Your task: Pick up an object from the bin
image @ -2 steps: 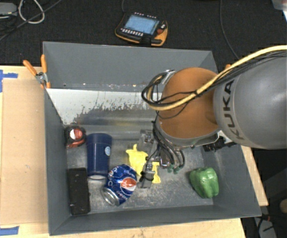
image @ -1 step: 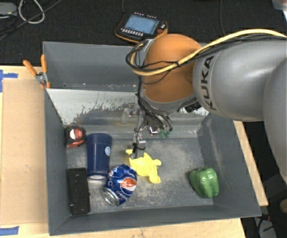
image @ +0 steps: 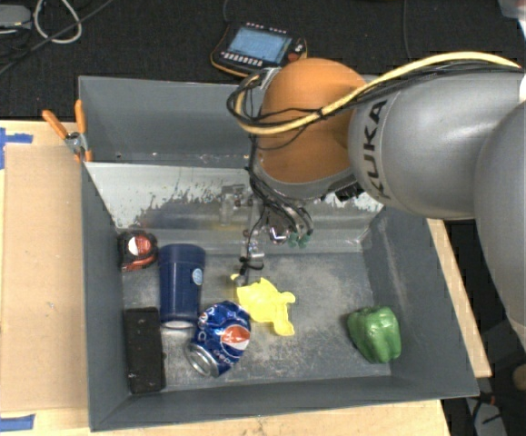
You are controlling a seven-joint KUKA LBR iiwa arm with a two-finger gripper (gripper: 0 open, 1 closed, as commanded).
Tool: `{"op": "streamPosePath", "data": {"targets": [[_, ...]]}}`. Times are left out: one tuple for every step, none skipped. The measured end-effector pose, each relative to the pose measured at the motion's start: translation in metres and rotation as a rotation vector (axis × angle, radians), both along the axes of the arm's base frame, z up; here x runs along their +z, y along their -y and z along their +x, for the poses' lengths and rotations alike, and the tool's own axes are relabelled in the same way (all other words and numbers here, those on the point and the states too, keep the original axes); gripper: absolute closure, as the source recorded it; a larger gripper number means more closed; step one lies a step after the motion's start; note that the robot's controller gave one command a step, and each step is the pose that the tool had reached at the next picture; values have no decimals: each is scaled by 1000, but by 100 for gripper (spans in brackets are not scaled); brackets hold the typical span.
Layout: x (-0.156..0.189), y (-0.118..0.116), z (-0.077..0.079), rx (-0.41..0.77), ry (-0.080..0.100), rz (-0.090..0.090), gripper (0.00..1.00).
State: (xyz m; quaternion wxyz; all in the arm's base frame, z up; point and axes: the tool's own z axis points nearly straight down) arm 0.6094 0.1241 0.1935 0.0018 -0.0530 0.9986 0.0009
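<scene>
**A:** Which thing is the gripper [image: 252, 263] over?

**B:** The yellow toy [image: 264, 303], a flat, lumpy piece lying about the middle of the bin [image: 153, 134]. The gripper hangs just over the toy's far left end. Whether the claw is wide or narrow I cannot tell, as the wrist and cables hide it. I see nothing held in it.

**A:** What lies near the toy?

**B:** A crushed blue can [image: 219, 337] is just beside it on the near left. A dark blue cup [image: 181, 282] lies on its side further left. A green pepper [image: 374, 334] sits well apart on the near right.

**A:** How does the toy lie?

**B:** It lies flat on the floor. Its long axis seems to run from far left to near right, and a stubby lobe sticks out to the right. I cannot make out a head or a tail.

**A:** How would it handle?

**B:** I judge it to be light, probably soft rubber or thin plastic, and not fragile. It may flex or slide on the gritty metal under a pinch.

**A:** Where should it be taken hold of?

**B:** I would grip across its narrower width near the middle of the body, at right angles to the long axis. A lobe could bend away under the grip. I would also stay clear of the can.
</scene>
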Motion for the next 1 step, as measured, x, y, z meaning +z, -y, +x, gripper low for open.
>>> {"op": "streamPosePath", "data": {"targets": [[-40,-19,-27,132,-2,0,0]]}}
